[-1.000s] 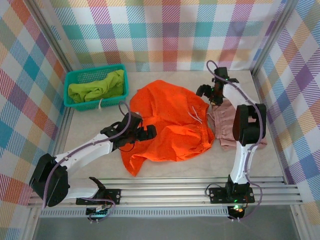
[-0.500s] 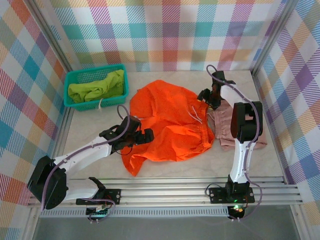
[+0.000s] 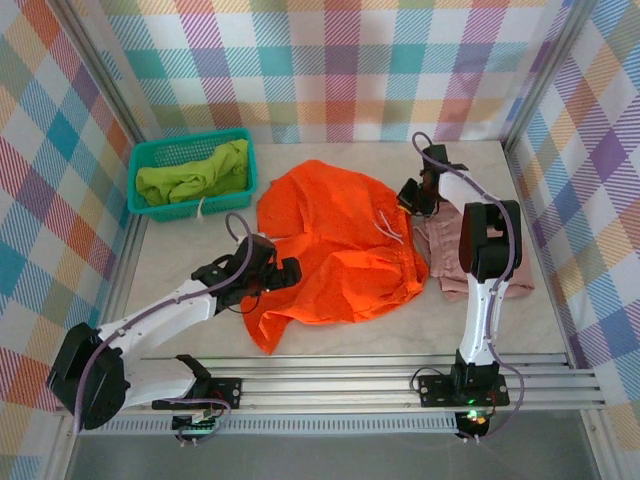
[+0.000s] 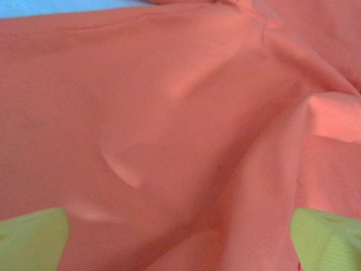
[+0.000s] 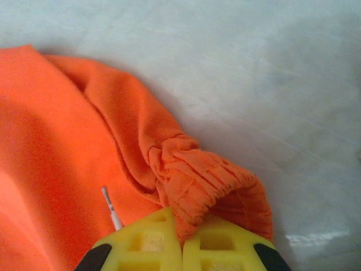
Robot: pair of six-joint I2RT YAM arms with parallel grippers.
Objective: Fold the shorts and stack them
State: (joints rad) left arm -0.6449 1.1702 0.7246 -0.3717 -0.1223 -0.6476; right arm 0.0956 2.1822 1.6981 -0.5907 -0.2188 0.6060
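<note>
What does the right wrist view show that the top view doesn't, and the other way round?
Right wrist: the right gripper shut on a bunched edge of the orange shorts, with a white drawstring tip beside it. Top: the basket with the green shorts, the pink shorts under the right arm, and the open left gripper at the orange shorts' left edge. Both: the orange shorts on the table.

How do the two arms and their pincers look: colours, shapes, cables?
Both arms have white tube links and black joint housings, each with a lilac cable looping along it. The left arm ends in a black left pincer whose fingers look lime green. The right arm carries a right pincer with yellow fingers, moulded as a lattice.
</note>
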